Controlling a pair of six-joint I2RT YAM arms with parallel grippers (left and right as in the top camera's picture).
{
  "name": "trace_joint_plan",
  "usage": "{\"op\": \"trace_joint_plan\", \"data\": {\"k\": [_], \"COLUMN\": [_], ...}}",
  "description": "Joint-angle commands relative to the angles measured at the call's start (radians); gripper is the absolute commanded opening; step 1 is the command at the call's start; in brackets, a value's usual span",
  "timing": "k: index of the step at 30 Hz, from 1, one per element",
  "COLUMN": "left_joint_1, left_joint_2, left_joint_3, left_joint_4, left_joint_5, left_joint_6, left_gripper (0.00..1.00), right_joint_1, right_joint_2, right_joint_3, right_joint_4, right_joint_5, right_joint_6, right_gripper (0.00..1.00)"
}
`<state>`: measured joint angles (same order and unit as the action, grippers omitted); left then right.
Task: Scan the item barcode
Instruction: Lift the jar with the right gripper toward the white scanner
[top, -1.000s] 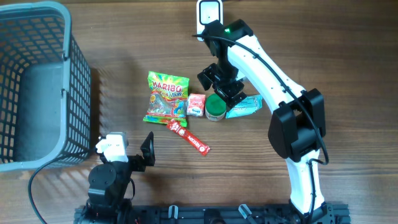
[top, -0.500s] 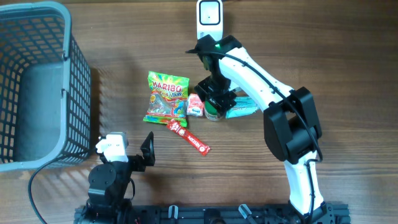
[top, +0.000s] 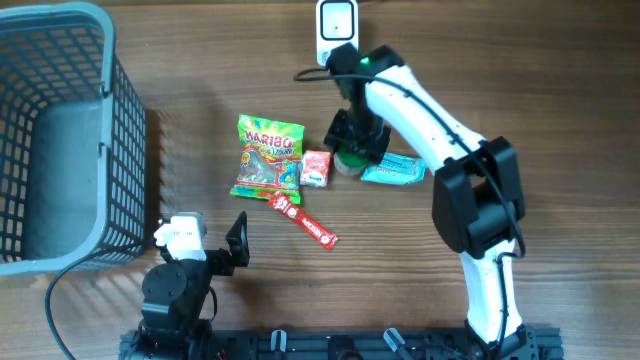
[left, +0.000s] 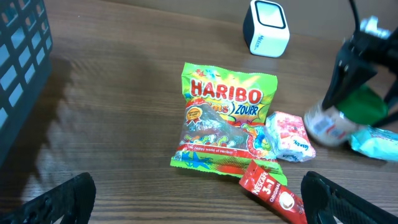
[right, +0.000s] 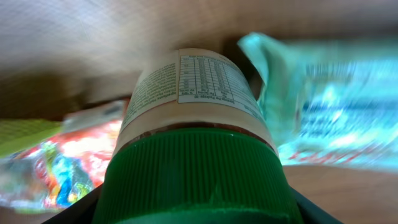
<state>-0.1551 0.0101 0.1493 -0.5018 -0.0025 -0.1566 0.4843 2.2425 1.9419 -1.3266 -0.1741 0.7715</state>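
1. My right end effector (top: 352, 142) is down on the jar (left: 339, 118). The jar is between the pink packet (top: 316, 167) and the teal packet (top: 393, 169), near the middle of the bench (top: 560, 80).
2. In the right wrist view the green cap fills the space between the two fingers (right: 87, 214). They are partly closed and sit against the cap on both sides, so the jar is gripped at the cap.
3. In the left wrist view the jar looks tilted, cap up to the right and label down to the left. It is blurred there, and I cannot tell if its bottom touches the bench.
4. The scanner (top: 336, 22) stands at the far edge, just beyond the right arm and apart from the jar.
5. My left end effector (left: 199, 205) hangs near the front edge, jaws fully wide, holding nothing.
6. The Haribo bag (top: 268, 158) lies flat just beside the pink packet, on its left. The red stick (top: 303, 219) lies slanted just below both.
7. The basket (top: 50, 15) is at the far left, well apart from the items.
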Motion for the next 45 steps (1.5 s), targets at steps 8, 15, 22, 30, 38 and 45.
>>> {"op": "trace_joint_plan", "data": {"k": [8, 15, 22, 30, 38, 45], "left_joint_1": [0.002, 0.002, 0.002, 0.002, 0.002, 0.002], "left_joint_2": [0.0, 0.0, 0.0, 0.0, 0.0, 0.0], "left_joint_3": [-0.009, -0.009, -0.009, -0.009, -0.009, -0.009], "left_joint_4": [0.003, 0.003, 0.003, 0.003, 0.003, 0.003], "left_joint_5": [-0.014, -0.014, -0.014, -0.014, -0.014, -0.014], "left_joint_6": [-0.009, -0.009, -0.009, -0.009, -0.009, -0.009], "left_gripper": [1.0, 1.0, 1.0, 1.0, 1.0, 1.0], "right_joint_1": [-0.019, -0.019, -0.018, -0.018, -0.014, -0.01], "right_joint_2": [0.009, 0.009, 0.005, 0.017, 0.14, 0.236], "right_joint_3": [0.093, 0.1, 0.227, 0.2, 0.196, 0.192], "right_joint_4": [0.013, 0.013, -0.076, 0.013, -0.002, -0.001], "right_joint_5": [0.09, 0.099, 0.077, 0.098, 0.084, 0.068], "right_joint_6": [-0.53, -0.536, -0.43, -0.324, -0.324, -0.327], "right_gripper": [0.8, 1.0, 1.0, 1.0, 1.0, 0.99]}}
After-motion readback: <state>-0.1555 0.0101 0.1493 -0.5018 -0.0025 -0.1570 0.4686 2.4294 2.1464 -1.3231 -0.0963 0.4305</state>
